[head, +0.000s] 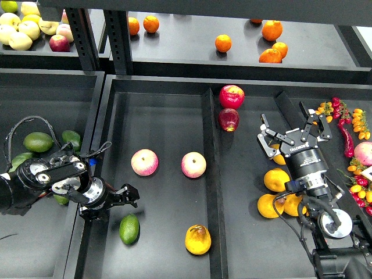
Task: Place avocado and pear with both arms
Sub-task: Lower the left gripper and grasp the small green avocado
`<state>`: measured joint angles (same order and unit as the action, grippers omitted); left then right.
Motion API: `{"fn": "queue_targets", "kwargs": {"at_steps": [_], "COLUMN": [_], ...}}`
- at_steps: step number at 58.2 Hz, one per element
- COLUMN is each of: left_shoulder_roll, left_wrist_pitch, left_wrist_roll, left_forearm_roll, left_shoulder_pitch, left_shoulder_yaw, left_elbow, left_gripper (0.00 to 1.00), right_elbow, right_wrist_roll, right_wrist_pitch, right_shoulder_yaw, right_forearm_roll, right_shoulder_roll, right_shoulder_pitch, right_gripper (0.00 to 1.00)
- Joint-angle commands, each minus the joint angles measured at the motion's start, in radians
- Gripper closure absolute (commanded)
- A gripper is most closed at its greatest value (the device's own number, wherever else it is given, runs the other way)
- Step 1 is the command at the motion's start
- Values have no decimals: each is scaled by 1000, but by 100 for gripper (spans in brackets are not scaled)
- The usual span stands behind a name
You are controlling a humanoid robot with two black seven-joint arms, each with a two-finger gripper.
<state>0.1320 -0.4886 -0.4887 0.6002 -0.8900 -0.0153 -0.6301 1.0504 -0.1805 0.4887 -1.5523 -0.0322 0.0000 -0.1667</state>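
Note:
The avocado [129, 228] is a smooth green egg-shaped fruit lying at the front left of the middle tray [163, 116]. The pear [197, 239], golden yellow with a brownish blotch, lies to its right near the tray's front. My left gripper [130, 196] hovers just above and slightly left of the avocado, not touching it. It is open and empty. My right gripper [290, 132] is open and empty, over the right compartment above an orange, far from the pear.
Two pink apples [144, 162] [193, 164] lie mid-tray. Two red apples [231, 96] and several oranges [276, 180] fill the right compartment past the divider [212, 174]. More avocados [38, 141] lie in the left bin. Chillies [347, 131] are far right.

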Motion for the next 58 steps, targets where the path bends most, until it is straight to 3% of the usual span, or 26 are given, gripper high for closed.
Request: {"fn": "queue_targets", "kwargs": {"at_steps": [1,24,41,50,58], "left_shoulder_roll": [-5,-22,-38,-38,-28], "left_wrist_pitch": [0,0,0,0,0], "left_wrist_roll": [0,0,0,0,0], "left_forearm_roll": [3,6,6,18,15], "left_shoulder_pitch": [8,37,36,29,20], "left_shoulder_yaw": [5,14,-2,-6,-17], "left_elbow": [1,3,0,0,-11], "left_gripper": [1,8,37,46,46], "right_elbow": [-6,-6,-7,-7,-10], "right_wrist_roll": [-2,-2,-2,-1,-1], "right_wrist_pitch": [0,0,0,0,0], "right_shoulder_yaw": [0,0,-2,-3,-9], "right_forearm_roll": [0,0,0,0,0], "right_shoulder_roll": [0,0,0,0,0], "right_shoulder_pitch": [-1,-1,-1,0,1], "right_gripper": [1,1,1,1,1]}}
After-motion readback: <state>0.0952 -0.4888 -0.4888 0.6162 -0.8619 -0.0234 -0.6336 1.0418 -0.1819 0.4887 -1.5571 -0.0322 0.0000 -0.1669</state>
